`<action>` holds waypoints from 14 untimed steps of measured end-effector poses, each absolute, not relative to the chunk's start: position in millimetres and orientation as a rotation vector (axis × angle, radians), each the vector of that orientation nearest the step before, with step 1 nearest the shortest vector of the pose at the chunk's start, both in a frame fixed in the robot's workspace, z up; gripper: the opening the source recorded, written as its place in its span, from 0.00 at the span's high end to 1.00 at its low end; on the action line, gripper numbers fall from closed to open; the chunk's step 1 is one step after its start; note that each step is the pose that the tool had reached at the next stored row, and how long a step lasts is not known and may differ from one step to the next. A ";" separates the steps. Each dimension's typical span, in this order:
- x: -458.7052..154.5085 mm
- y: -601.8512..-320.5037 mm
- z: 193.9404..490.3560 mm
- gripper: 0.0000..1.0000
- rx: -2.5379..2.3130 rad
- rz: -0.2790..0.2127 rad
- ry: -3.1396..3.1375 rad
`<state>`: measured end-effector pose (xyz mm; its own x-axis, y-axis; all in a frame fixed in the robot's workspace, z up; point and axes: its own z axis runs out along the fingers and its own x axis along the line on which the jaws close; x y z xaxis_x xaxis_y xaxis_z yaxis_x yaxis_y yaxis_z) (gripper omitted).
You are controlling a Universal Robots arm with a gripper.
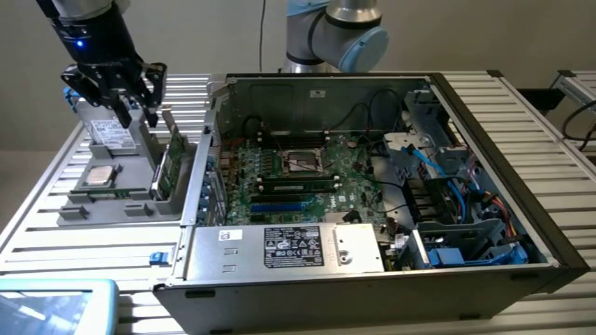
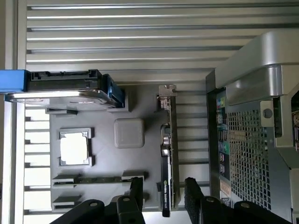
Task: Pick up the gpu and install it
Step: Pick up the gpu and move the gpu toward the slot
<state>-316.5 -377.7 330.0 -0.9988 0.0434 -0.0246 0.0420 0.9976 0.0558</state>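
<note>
Exterior view: the open computer case (image 1: 373, 300) sits beside the grey parts tray (image 1: 121, 209), which is on the exterior view's left. The gpu (image 2: 167, 177) stands on edge in that tray. The gripper (image 2: 163, 191) hovers above it, jaws open astride the card. This looks like the pick-up approach, and a clean grasp calls for a square, centred descent.

Robotics lab workbench: industrial robot arm (image 1: 336, 35), slatted aluminium bench (image 1: 540, 132), opened PC case (image 1: 354, 300), grey parts fixture (image 1: 102, 209).
</note>
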 end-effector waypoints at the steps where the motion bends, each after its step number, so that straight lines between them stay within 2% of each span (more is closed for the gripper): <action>1: -316.5 -377.7 328.3 0.51 0.067 0.086 3.114; 14: -316.5 -382.9 304.6 0.51 0.067 0.086 3.114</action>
<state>-316.5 -382.9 304.6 -0.9987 0.0438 -0.0246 0.0424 0.9975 0.0559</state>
